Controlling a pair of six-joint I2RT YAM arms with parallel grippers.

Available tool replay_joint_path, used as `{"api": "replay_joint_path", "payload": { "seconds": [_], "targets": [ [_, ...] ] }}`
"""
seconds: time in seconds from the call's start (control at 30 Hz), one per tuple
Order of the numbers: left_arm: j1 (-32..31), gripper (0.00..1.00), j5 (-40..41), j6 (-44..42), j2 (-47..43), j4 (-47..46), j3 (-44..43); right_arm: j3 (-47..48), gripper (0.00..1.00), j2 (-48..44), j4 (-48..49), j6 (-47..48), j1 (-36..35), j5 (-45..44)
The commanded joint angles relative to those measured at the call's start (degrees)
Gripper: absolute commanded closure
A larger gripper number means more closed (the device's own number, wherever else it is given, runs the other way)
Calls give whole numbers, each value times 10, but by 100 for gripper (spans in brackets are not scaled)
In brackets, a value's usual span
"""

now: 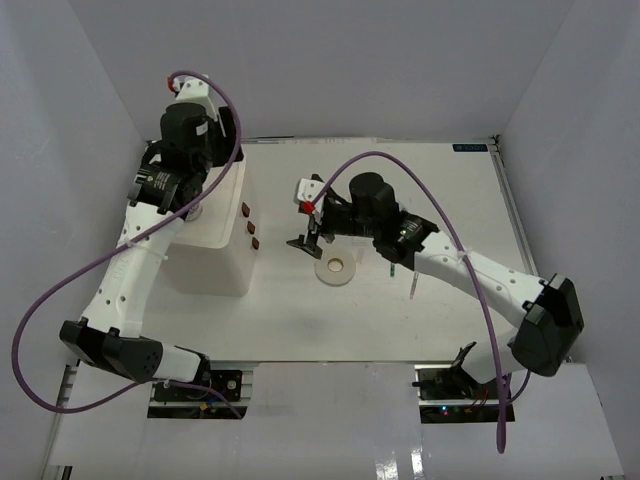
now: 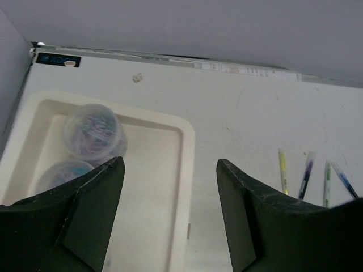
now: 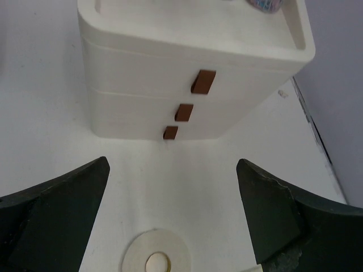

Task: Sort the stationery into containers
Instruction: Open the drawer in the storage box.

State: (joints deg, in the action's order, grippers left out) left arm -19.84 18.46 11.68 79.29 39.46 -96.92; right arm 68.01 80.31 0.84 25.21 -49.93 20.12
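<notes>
The white box unit (image 1: 215, 262) stands at the left, its three drawers shut, brown knobs (image 3: 203, 81) facing right. My left gripper (image 2: 170, 215) is open and empty above the top tray's rim (image 2: 187, 164). Two clear jars (image 2: 91, 129) with bluish contents sit in the tray. My right gripper (image 3: 173, 221) is open and empty over the table between the box and a cream tape ring (image 3: 156, 258). The ring also shows in the top view (image 1: 337, 268). Several pens (image 2: 307, 174) lie side by side on the table, the yellow one (image 2: 282, 178) leftmost; in the top view my right arm partly hides them (image 1: 413, 285).
White walls close in the table at the back and on both sides. My right arm (image 1: 470, 270) stretches across the table's right half. A small scrap (image 2: 136, 77) lies near the back edge.
</notes>
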Motion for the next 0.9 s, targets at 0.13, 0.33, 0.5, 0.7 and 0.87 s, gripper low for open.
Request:
{"api": "replay_joint_path", "payload": {
  "seconds": [0.13, 0.33, 0.5, 0.7, 0.87],
  "targets": [
    [187, 23, -180, 36, -24, -38, 4, 156, 0, 144, 26, 23, 16, 110],
    [270, 20, -220, 34, -51, -61, 36, 240, 8, 236, 21, 19, 18, 137],
    [284, 17, -193, -5, -103, -119, 126, 294, 13, 300, 19, 9, 18, 152],
    [284, 11, -193, -30, -141, -172, 205, 361, 21, 360, 12, -9, 18, 165],
    [284, 5, -193, -40, -152, -192, 241, 394, 26, 383, 0, -16, 17, 171]
  ]
}}
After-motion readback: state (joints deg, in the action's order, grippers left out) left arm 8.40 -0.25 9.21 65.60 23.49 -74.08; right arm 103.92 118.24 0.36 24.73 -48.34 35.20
